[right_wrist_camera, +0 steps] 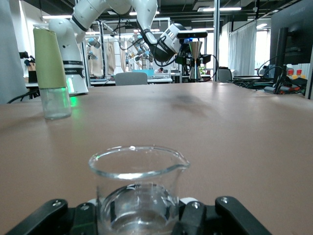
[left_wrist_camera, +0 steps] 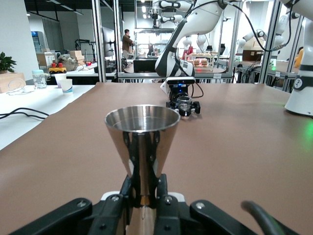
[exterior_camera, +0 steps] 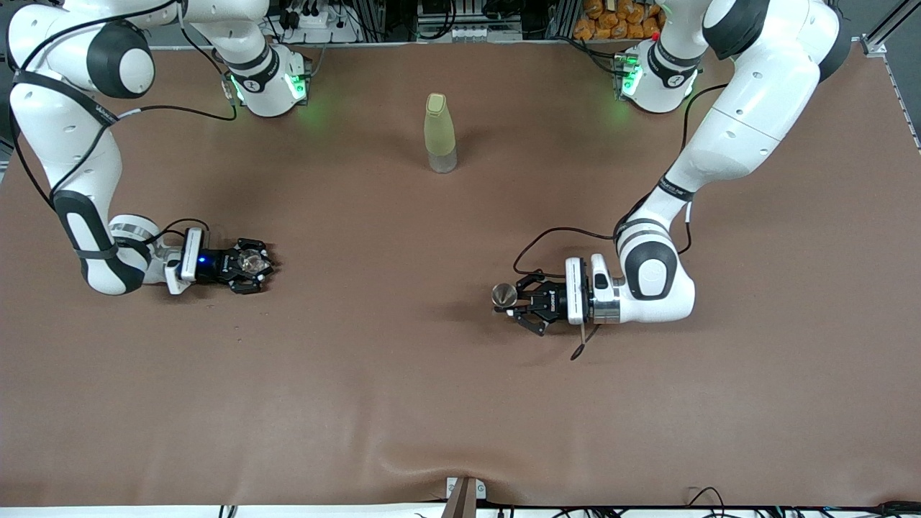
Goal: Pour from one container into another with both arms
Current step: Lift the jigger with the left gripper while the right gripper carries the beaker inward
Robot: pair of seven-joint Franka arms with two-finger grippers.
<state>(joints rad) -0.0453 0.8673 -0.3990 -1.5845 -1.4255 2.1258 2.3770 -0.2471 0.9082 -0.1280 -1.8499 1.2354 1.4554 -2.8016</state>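
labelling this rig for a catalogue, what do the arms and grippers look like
Both arms are glossy white, rounded segments with black joint bands and black cables alongside. Bases glow green. The left gripper and right gripper are black, fingered, behind white wrist blocks; the right's shows a blue light.

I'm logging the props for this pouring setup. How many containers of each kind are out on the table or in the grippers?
Metal jigger cup, in the left gripper: 1
Clear glass beaker, in the right gripper: 1
Yellow-green bottle, standing on the table: 1
Total: 3
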